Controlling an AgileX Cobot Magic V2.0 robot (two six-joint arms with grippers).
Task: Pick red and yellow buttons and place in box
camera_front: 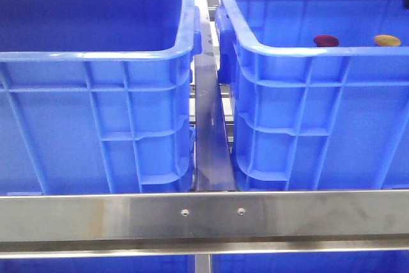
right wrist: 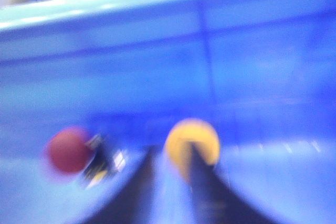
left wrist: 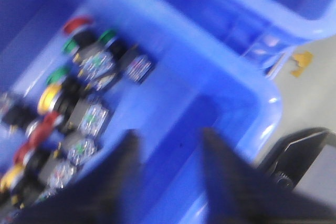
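A dark red button (camera_front: 326,41) and an orange-yellow button (camera_front: 386,40) lie side by side inside the right-hand blue box (camera_front: 300,87). Only the tip of one gripper shows at the right edge of the front view. The right wrist view is blurred. In it my right gripper (right wrist: 170,169) is open and empty, low inside the box. The yellow button (right wrist: 202,137) sits just beyond one fingertip, and the red button (right wrist: 67,150) lies off to the side. The left wrist view is also blurred. My left gripper (left wrist: 170,148) is open and empty above a blue crate floor, beside a pile of mixed push-buttons (left wrist: 68,114).
A second blue crate (camera_front: 96,94) stands on the left; its inside is partly hidden in the front view. A steel divider (camera_front: 209,126) runs between the crates and a steel rail (camera_front: 204,215) crosses the front. A crate rim (left wrist: 247,82) lies close to the left fingers.
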